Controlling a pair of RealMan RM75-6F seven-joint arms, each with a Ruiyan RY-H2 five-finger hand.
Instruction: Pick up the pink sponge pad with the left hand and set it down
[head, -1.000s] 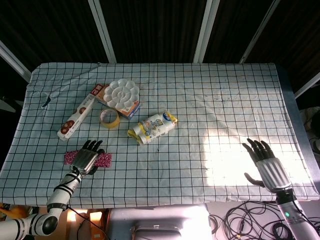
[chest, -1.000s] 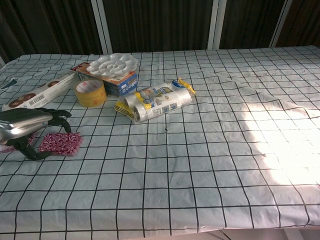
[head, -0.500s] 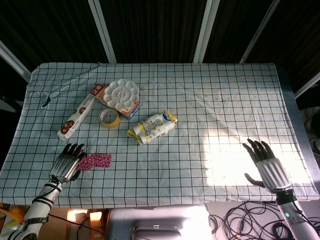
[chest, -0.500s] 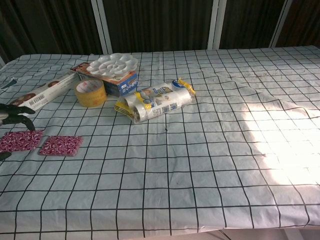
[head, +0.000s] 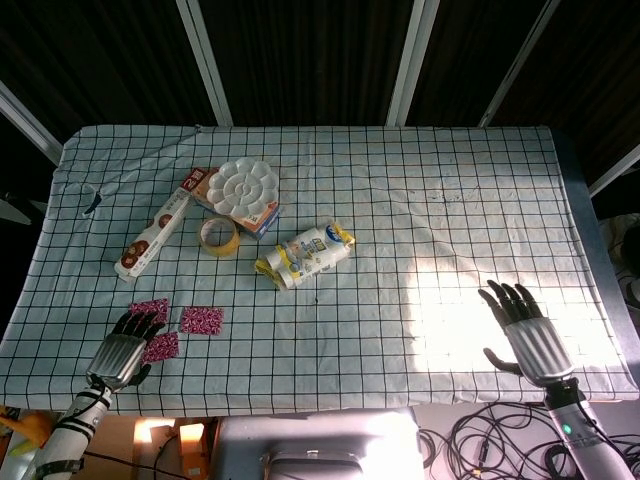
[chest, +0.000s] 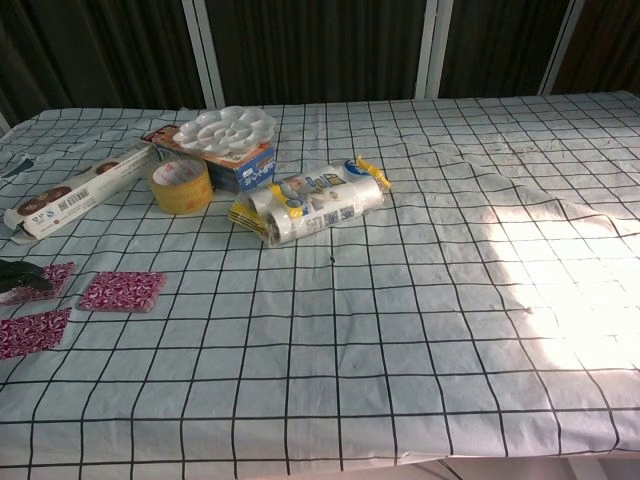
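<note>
Now | flat speckled pink sponge pads (head: 201, 320) | metallic left hand (head: 122, 346) beside

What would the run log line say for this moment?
left hand: open, beside pink sponge pads | pads: flat on checked tablecloth | right hand: open, idle

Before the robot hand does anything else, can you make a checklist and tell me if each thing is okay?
1. Pink sponge pads lie flat on the tablecloth: ok. Three show: one right of the left robot hand, one beside it, one above it.
2. Left robot hand holds nothing: ok; its fingers lie at the pads' edges.
3. Right robot hand out of the way: ok; open, far across the table.
4. Tape roll and snack packet away from the pads: ok.
5. Left robot hand visible in chest view: not ok; only dark fingertips show at the edge.
</note>
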